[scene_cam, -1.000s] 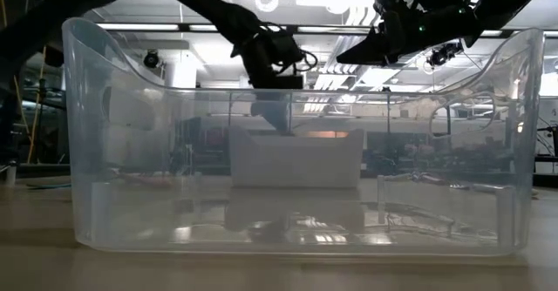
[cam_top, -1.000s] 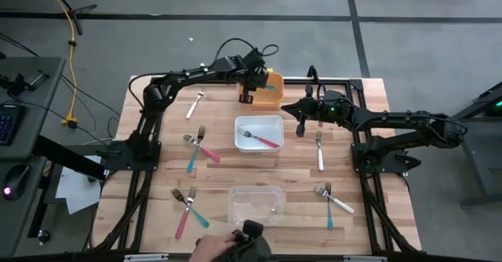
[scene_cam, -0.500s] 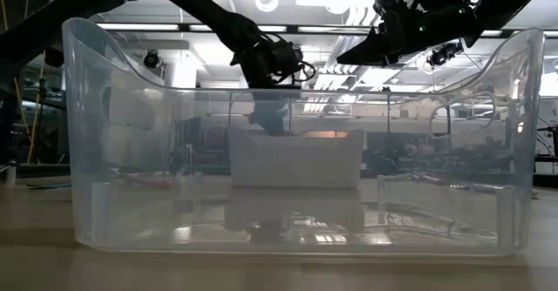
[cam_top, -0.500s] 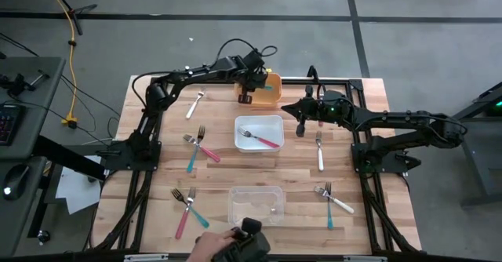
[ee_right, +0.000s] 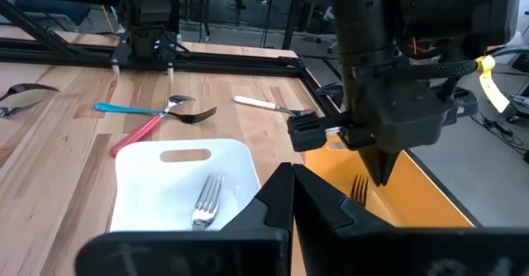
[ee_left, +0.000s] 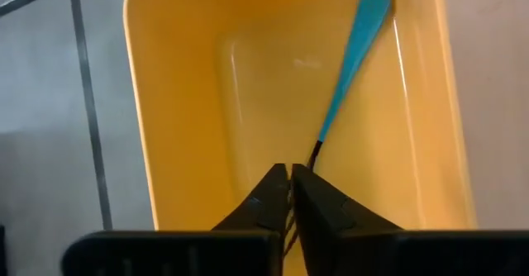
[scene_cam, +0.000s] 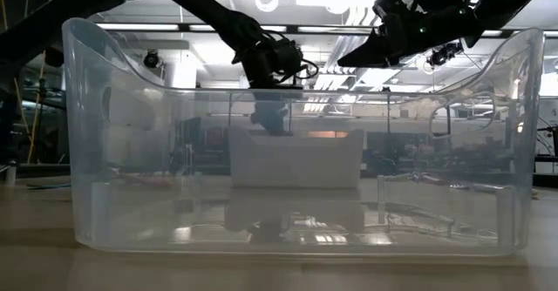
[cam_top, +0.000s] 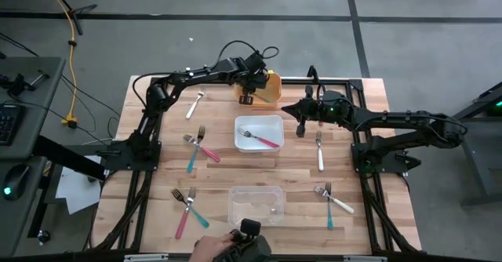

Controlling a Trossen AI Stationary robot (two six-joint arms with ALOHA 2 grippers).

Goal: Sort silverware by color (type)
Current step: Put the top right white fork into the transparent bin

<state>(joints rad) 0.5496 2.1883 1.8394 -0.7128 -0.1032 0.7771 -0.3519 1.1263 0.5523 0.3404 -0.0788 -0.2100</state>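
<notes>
My left gripper hangs over the orange bin at the far middle of the table, shut and empty above a teal-handled fork. My right gripper waits shut and holding nothing, just right of the white bin. A pink-handled fork lies inside the white bin. More forks lie flat on the wood: a white one, a pink and teal pair, another pair, a white one, and a pair. My left gripper has its two shut fingers over the teal fork's thin metal neck just past the handle, coming from above and pointing down. The teal handle lies on the floor of the orange bin. The tines show beside one finger.
A clear bin sits near the table's near edge and fills the low view. A person's hand with a dark device shows at the near edge. Bare wood lies between the bins and along the table's left side.
My left gripper has edged slightly sideways over the orange bin, the teal fork lying in the bin below it. The right arm has kept still.
</notes>
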